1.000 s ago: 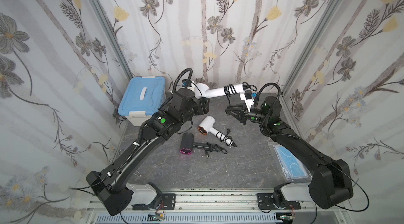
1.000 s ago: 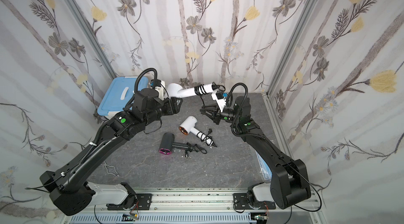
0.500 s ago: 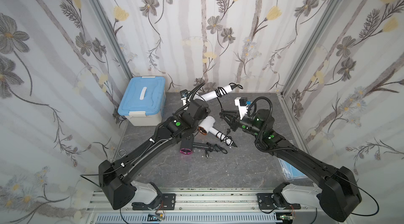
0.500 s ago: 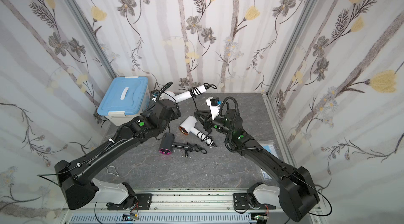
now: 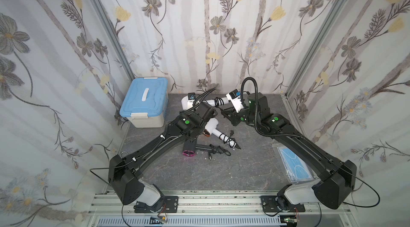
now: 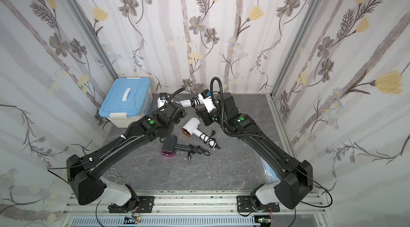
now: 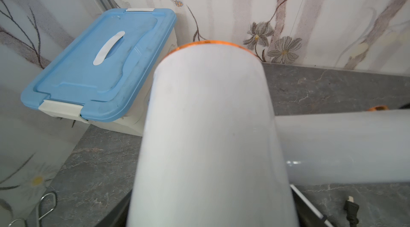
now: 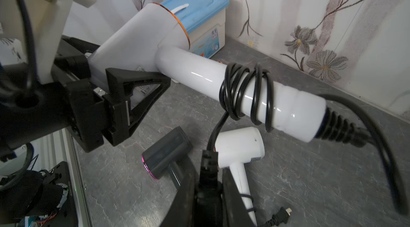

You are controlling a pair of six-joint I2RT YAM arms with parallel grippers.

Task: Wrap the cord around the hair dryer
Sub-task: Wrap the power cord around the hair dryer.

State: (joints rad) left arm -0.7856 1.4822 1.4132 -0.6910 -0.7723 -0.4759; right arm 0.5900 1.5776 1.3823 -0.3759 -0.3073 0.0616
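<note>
Beneath left arm [image 5: 155,146], hair dryer [image 5: 211,102] half-hidden

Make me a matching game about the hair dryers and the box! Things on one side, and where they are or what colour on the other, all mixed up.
Things
1. box lid
2. grey hair dryer
3. white hair dryer by the back wall
4. plug

Matches
A. pinched in the right gripper
B. blue
C. gripped by the left gripper
D. lying on the table, pink ring at one end

Pairs: 1-B, 2-D, 3-C, 4-A
</note>
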